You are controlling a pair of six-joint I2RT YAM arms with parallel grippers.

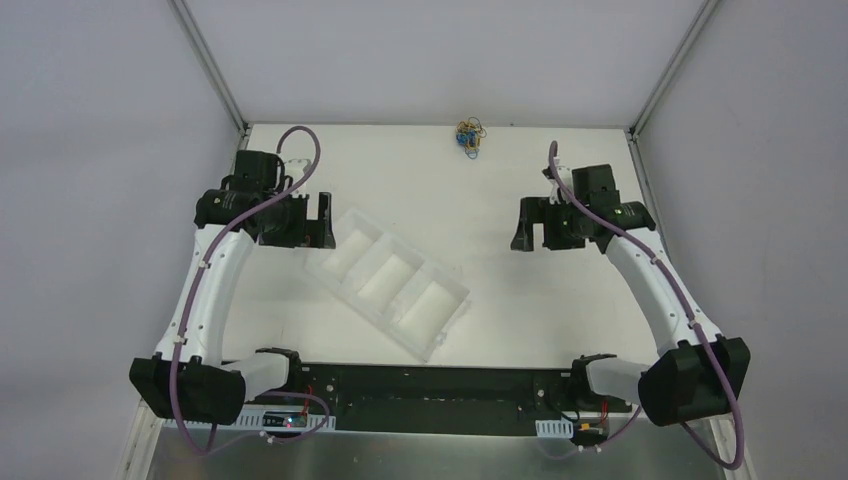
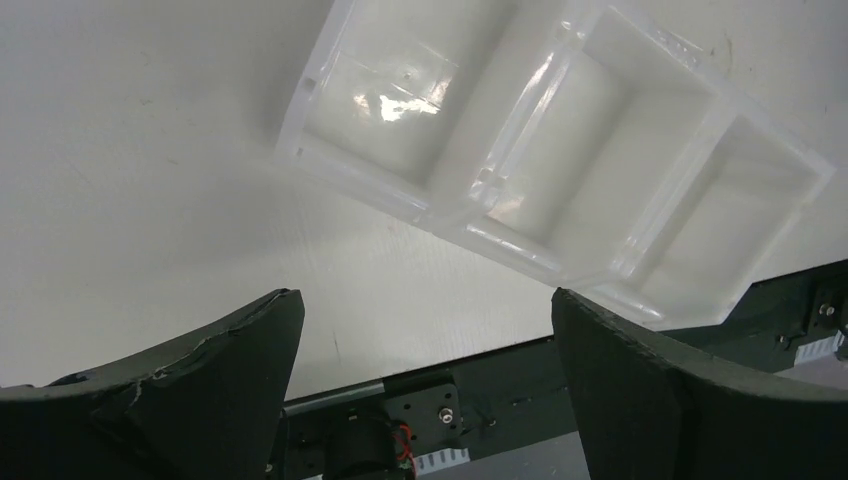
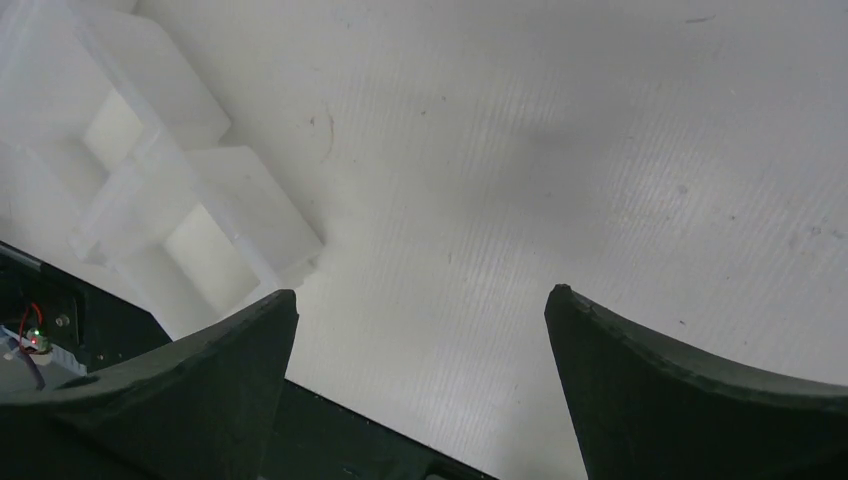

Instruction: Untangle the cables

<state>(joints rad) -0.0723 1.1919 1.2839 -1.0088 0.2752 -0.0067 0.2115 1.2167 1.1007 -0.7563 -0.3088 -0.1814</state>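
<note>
Both jaws gape wide, touching nothing; cables point(image 1: 468, 136) lie tangled well apart.

The left arm point(image 1: 213, 285) bends up from its base and turns toward the middle. The left gripper point(image 1: 324, 218) has its fingers spread wide and holds nothing. The right arm point(image 1: 655, 275) bends the same way, and the right gripper point(image 1: 522, 226) is spread wide too, holding nothing.

Tray point(image 2: 560, 150) – glossy translucent plastic; table point(image 3: 560, 150) – matt.
</note>
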